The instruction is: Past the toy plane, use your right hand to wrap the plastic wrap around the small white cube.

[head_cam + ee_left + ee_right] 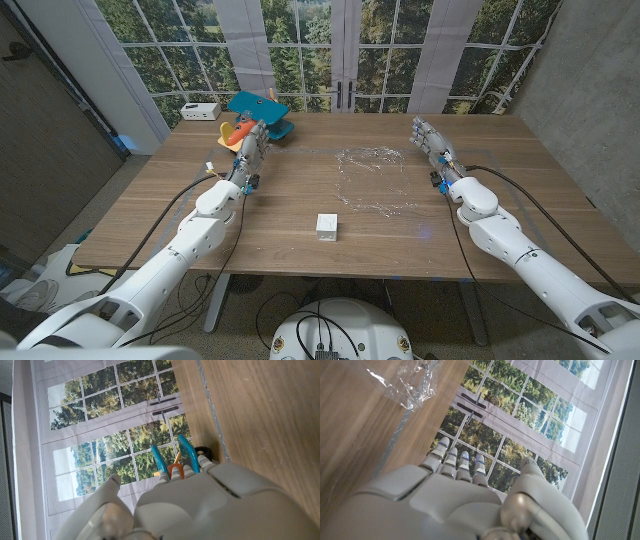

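Nothing is wrapped yet — my right hand (428,139) stands empty, fingers loosely extended, just beside the plastic wrap (373,178), while the small white cube (327,227) sits bare just short of that wrap — all remains.

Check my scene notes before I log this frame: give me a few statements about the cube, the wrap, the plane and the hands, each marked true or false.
1. The small white cube sits on bare wood, apart from the plastic wrap. True.
2. The right hand grips the plastic wrap. False: it holds nothing and is beside the wrap's edge, toward the robot's right.
3. The toy plane lies at the far left part of the table, right by the left hand. True.
4. The cube is already wrapped. False: it is bare, and the wrap lies spread on the table beyond it.
5. A white box stands near the table's far left corner. True.
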{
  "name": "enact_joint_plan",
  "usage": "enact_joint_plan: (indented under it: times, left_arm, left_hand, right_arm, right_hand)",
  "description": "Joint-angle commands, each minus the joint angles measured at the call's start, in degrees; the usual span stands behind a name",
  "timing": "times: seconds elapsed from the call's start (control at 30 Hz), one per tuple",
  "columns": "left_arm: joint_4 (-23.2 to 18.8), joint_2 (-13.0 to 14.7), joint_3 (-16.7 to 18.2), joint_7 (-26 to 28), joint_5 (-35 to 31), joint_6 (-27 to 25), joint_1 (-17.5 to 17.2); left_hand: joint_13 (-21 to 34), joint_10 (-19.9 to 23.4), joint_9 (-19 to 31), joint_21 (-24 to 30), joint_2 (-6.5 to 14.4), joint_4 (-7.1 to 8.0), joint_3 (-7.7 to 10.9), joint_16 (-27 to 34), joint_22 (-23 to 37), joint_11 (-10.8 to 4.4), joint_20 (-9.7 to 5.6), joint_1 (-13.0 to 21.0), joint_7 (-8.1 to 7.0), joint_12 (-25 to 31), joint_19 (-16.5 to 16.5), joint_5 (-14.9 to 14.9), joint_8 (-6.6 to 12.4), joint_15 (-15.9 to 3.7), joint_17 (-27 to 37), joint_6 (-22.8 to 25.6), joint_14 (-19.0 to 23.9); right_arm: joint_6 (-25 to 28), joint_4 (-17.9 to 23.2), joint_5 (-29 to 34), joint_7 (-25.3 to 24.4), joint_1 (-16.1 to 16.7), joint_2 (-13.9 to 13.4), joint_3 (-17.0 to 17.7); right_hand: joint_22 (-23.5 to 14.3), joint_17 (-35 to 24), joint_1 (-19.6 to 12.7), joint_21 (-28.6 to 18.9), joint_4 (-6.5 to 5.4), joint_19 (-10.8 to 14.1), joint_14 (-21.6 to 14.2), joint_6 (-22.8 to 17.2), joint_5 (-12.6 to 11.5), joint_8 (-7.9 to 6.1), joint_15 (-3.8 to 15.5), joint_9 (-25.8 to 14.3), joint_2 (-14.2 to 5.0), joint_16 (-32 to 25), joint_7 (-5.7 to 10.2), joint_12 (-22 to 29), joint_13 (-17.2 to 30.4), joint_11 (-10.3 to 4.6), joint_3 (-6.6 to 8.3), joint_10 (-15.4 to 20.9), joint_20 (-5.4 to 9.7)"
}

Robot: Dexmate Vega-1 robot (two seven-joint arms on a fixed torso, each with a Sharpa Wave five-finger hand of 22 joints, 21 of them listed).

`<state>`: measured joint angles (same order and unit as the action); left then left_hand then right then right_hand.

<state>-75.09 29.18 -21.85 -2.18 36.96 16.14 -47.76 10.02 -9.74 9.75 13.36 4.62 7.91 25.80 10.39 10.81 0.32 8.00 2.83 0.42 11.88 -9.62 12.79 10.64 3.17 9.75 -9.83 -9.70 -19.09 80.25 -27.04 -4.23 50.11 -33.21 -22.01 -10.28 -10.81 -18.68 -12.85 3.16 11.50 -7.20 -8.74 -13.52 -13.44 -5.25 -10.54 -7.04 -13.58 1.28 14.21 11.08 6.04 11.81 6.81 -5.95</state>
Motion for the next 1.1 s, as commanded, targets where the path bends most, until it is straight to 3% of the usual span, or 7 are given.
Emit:
enact_joint_plan:
  times: [0.03,0.33,1.1]
  left_arm:
    - [-0.7,0.2,-0.5,-0.5,-0.1,-0.8,0.2]
    - [-1.2,0.3,-0.7,-0.7,-0.2,-1.0,0.2]
    - [-1.2,0.5,-0.8,-1.6,-0.1,-1.0,0.4]
  left_hand:
    - [0.3,-12.3,0.2,0.5,1.4,-0.18,0.28,0.3,0.1,0.51,0.52,0.1,-0.41,0.3,-0.9,0.2,0.5,0.17,0.1,-11.7,-11.8]
    - [0.3,-11.3,0.2,0.5,1.3,-0.26,0.2,0.4,0.1,0.74,0.68,0.2,-0.32,0.5,-0.4,0.2,0.69,0.28,0.1,-10.6,-11.2]
    - [0.3,-10.6,0.2,0.5,1.1,-0.42,0.02,0.2,0.1,1.03,0.73,0.3,-0.17,0.5,0.1,0.3,0.65,0.38,0.1,-9.5,-10.6]
  right_arm:
    - [1.1,6.3,9.8,-5.4,1.6,-4.2,-0.6]
    - [3.2,11.7,15.8,-7.0,2.4,-7.2,-0.8]
    - [7.4,22.7,28.7,-7.4,2.8,-11.7,-1.6]
  right_hand:
    - [-0.2,-0.2,-1.1,-0.6,0.98,1.2,-1.9,-2.5,0.5,-0.68,0.14,-0.3,-0.07,-0.6,-0.29,0.6,0.3,0.16,0.55,2.4,-0.02]
    - [-0.2,-0.2,-2.0,-0.9,1.91,2.8,-4.6,-5.5,0.8,-0.96,0.83,-0.2,-0.17,-0.9,-0.82,1.4,0.3,0.31,1.35,6.3,0.43]
    - [-0.2,-0.1,-3.0,-1.0,2.86,3.8,-6.2,-7.2,1.0,-0.88,1.68,-0.2,-0.03,-0.9,-0.54,1.4,0.3,-0.34,2.04,8.2,0.57]
